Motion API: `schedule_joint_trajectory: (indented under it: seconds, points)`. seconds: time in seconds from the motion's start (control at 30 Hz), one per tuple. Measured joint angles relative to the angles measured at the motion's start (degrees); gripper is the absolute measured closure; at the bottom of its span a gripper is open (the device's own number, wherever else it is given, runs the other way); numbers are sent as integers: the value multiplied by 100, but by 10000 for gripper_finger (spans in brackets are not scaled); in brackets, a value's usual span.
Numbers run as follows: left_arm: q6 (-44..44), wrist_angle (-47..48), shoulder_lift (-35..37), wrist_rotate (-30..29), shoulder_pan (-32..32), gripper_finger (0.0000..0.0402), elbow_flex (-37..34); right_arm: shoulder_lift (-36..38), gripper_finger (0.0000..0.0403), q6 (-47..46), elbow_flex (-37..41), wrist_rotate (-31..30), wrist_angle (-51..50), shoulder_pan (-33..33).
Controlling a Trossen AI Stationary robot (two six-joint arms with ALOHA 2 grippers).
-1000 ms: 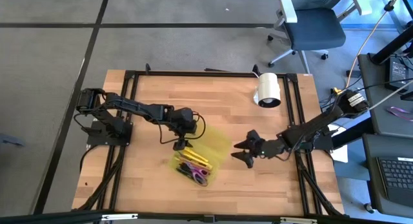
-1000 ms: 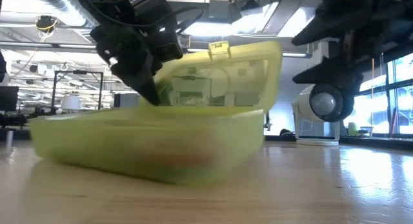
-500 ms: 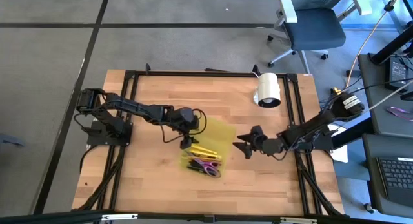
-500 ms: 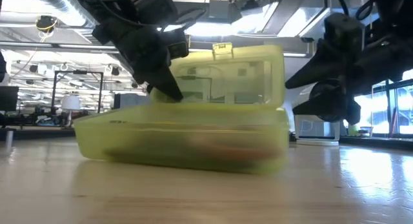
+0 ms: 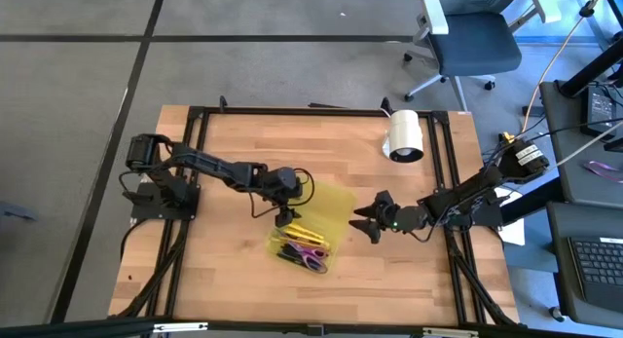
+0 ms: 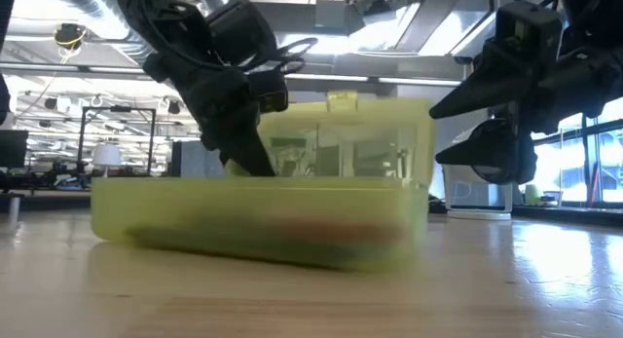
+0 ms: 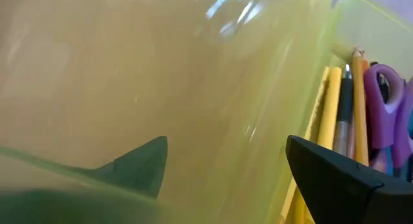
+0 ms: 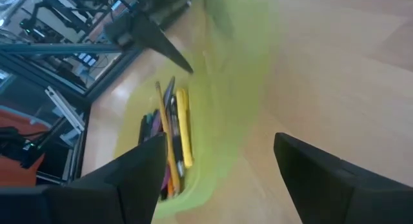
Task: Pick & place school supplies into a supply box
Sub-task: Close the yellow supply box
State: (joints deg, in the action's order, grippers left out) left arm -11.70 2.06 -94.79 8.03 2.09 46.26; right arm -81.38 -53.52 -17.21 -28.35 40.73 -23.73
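Supply box (image 5: pixel 310 236) sits mid-surface, lid half up, pens/pencils (image 5: pixel 305 231) + purple scissors (image 5: pixel 309 255) already inside; left gripper (image 5: pixel 283 218) at box's far-left edge w/ jaws spread around the lid wall, right gripper (image 5: pixel 368 224) just right of box, jaws open, holding nothing. Step looks like closing the lid: judge best to push lid down slow, w/ right side bracing so box doesn't slide. Latch state, exact left contact and lower items hard to make out thru blurred plastic.
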Motion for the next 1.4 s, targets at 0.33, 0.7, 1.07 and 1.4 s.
schedule_joint_trajectory:
  seconds: [0.33,0.7,1.07,1.4]
  points:
    - [-122,-380,-212,35,-173,89,4,2,118,3,0,-48,167,173]
    - [-126,-358,-203,18,-162,89,4,2,265,183,-7,-1,284,219]
    - [70,-256,-186,-22,-144,89,4,4,337,407,-7,66,311,221]
    - [588,480,164,66,75,90,15,4,341,365,-17,250,222,229]
